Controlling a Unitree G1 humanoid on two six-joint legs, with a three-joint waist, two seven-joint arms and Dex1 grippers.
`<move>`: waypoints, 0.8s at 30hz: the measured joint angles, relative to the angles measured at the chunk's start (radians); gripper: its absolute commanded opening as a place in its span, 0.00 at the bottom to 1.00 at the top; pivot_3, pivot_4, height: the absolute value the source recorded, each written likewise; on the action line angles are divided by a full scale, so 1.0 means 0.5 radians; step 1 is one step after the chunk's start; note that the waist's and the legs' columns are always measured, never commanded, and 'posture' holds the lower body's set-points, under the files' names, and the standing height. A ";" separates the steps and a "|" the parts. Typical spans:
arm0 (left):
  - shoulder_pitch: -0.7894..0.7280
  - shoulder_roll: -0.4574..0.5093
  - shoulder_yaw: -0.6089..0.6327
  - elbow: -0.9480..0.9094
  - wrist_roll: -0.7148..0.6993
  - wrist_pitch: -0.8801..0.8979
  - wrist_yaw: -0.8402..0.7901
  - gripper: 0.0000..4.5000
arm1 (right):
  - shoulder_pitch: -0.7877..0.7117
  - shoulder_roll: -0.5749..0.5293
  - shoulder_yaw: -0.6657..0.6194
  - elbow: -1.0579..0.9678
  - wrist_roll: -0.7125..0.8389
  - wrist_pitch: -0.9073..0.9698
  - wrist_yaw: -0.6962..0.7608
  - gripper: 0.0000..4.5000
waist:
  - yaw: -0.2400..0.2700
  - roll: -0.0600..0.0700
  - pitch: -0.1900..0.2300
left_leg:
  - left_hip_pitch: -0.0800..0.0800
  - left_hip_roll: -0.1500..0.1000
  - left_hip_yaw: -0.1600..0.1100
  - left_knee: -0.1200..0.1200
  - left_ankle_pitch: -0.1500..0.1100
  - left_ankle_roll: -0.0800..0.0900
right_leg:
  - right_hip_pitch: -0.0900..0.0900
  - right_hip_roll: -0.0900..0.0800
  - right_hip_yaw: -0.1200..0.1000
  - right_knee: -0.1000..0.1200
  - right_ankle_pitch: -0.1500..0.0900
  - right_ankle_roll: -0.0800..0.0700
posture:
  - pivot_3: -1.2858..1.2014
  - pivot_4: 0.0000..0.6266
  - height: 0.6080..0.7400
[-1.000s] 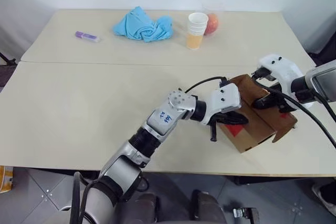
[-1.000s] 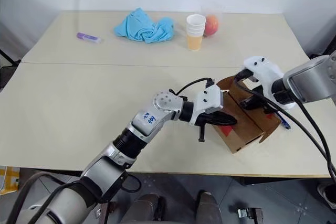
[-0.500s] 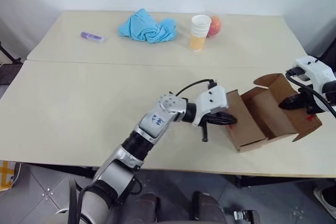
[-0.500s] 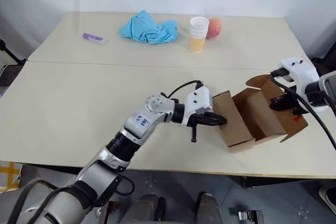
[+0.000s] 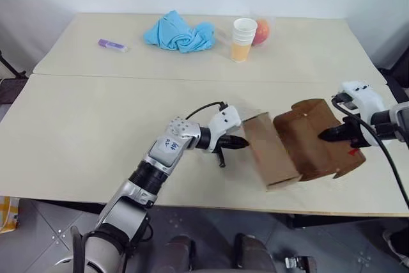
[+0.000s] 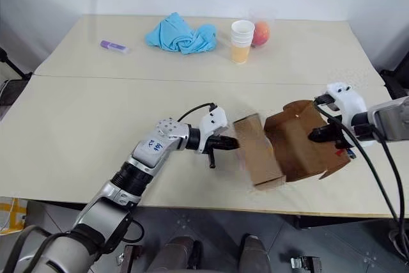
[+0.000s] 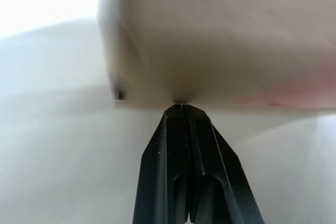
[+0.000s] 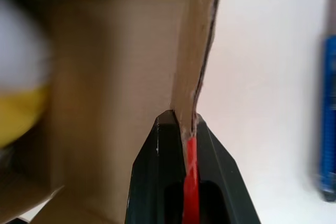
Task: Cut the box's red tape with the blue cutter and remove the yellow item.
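Note:
The brown box (image 5: 300,145) lies open near the table's front right and looks blurred. My right gripper (image 8: 184,121) is shut on one of the box's flaps, with the red tape (image 8: 190,182) caught between its fingers. Inside the box a blurred patch of the yellow item (image 8: 16,114) shows. The blue cutter (image 8: 329,119) lies on the table beside the box. My left gripper (image 5: 240,143) is shut and holds nothing; its tips press against the box's left side (image 7: 210,35).
At the table's far side lie a blue cloth (image 5: 179,32), stacked paper cups (image 5: 241,38), an orange-red fruit (image 5: 259,30) and a purple stick (image 5: 110,45). The box sits close to the table's front edge (image 5: 211,206).
The box has slid left and turned, its flap still in my right gripper. My left gripper has drawn back to the left and lower. My right gripper has come down.

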 measured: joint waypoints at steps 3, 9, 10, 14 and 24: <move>0.024 0.227 -0.024 -0.127 0.000 0.126 -0.128 0.00 | 0.086 0.054 -0.088 -0.061 -0.016 0.030 -0.073 0.01 | -0.014 0.000 0.000 | 0.000 0.000 0.001 -0.001 0.000 -0.001 | -0.002 0.001 0.001 0.002 0.000 0.000 | 0.52 0.24 1.00; 0.022 0.478 0.060 -0.233 -0.123 0.288 -0.366 0.00 | 0.110 0.058 -0.160 -0.167 -0.033 0.031 -0.138 0.01 | -0.037 0.002 -0.001 | -0.002 0.002 -0.002 0.000 0.000 0.000 | -0.003 -0.002 0.001 0.003 0.000 -0.001 | 0.52 0.24 1.00; 0.020 0.452 0.103 -0.264 -0.196 0.301 -0.406 0.00 | 0.107 0.064 -0.160 -0.181 -0.037 0.031 -0.143 0.01 | -0.036 0.002 -0.001 | -0.003 0.004 -0.003 0.001 0.000 0.001 | -0.003 -0.003 0.001 0.003 0.000 -0.001 | 0.52 0.24 1.00; -0.154 0.113 0.151 -0.312 -0.359 0.268 -0.409 0.00 | 0.038 0.073 -0.121 -0.191 -0.056 0.031 -0.147 0.01 | -0.022 0.001 -0.001 | -0.007 -0.001 -0.003 0.004 0.000 0.002 | -0.003 -0.004 0.001 0.002 0.001 0.001 | 0.52 0.24 1.00; -0.203 -0.152 -0.074 -0.262 -0.267 0.083 -0.276 0.00 | -0.034 0.073 0.004 -0.178 -0.079 0.031 -0.143 0.01 | -0.052 0.002 -0.001 | -0.003 -0.003 0.001 0.000 0.001 0.001 | -0.004 -0.002 0.003 0.003 0.001 0.001 | 0.52 0.24 1.00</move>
